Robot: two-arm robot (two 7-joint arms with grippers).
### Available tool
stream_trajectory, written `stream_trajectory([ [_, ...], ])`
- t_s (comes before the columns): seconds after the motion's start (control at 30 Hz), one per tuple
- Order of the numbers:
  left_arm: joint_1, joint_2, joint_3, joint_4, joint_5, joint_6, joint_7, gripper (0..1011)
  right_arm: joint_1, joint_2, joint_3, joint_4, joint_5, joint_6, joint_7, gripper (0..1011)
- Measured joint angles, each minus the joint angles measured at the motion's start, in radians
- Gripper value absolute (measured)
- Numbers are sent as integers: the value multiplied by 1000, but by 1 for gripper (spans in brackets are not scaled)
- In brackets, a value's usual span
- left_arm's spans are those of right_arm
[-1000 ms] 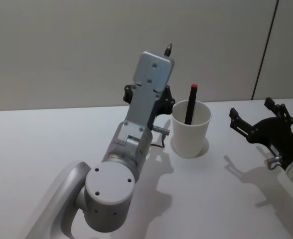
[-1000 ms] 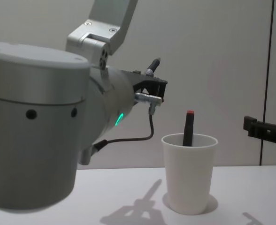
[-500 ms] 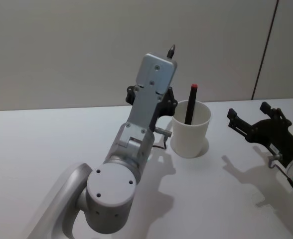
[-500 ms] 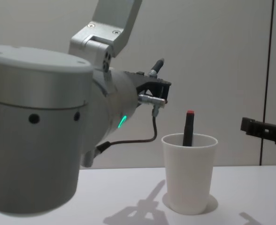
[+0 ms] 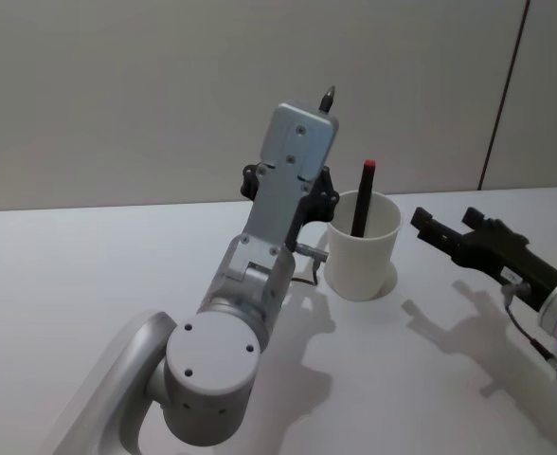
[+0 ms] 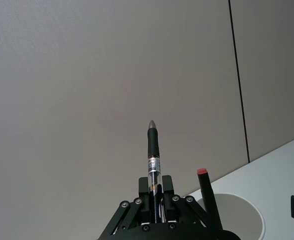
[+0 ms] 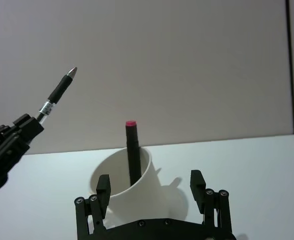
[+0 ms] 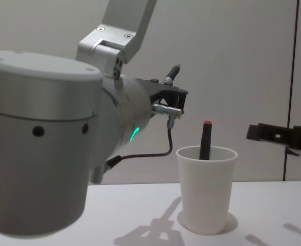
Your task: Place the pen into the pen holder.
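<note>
1. The left end effector (image 6: 154,212) is clamped on a pen (image 6: 153,150), tip upward, raised just left of the pen holder (image 5: 362,248).
2. The white paper cup stands on the desk (image 5: 89,265), with a red-capped black pen (image 5: 363,196) inside.
3. The right end effector (image 7: 152,192) hovers spread wide, right of the cup.

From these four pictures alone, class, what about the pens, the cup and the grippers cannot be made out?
- Lower end of the red-capped pen: hidden inside the pen holder in head, chest and right wrist views.
- Lower end of the pen held by the left gripper: covered by its fingers, left wrist view.
- Left gripper's grip: blocked by its own arm, head view.
- Right gripper: cut off by the chest view's edge.
</note>
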Motion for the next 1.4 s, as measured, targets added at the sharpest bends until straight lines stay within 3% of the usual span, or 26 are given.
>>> stream_trajectory([
  [0.23,0,0,0,0,0,-1,-1,154,25,-4,11,0,128,109,7,1001],
  [0.33,0,0,0,0,0,-1,-1,154,40,-6,18,3,204,169,8,1001],
  [0.5,0,0,0,0,0,-1,-1,154,50,-6,24,4,267,209,3,1001],
  [0.93,0,0,0,0,0,-1,-1,154,80,-4,47,11,438,239,-37,1001],
  [1.07,0,0,0,0,0,-1,-1,152,94,-2,58,20,505,248,-54,1001],
  [1.13,0,0,0,0,0,-1,-1,154,105,-1,65,27,562,255,-68,1001],
  [1.17,0,0,0,0,0,-1,-1,154,105,-1,65,27,562,255,-68,1001],
  [1.33,0,0,0,0,0,-1,-1,154,132,-1,77,47,677,266,-99,1001],
  [1.4,0,0,0,0,0,-1,-1,154,137,-2,77,50,691,267,-103,1001],
])
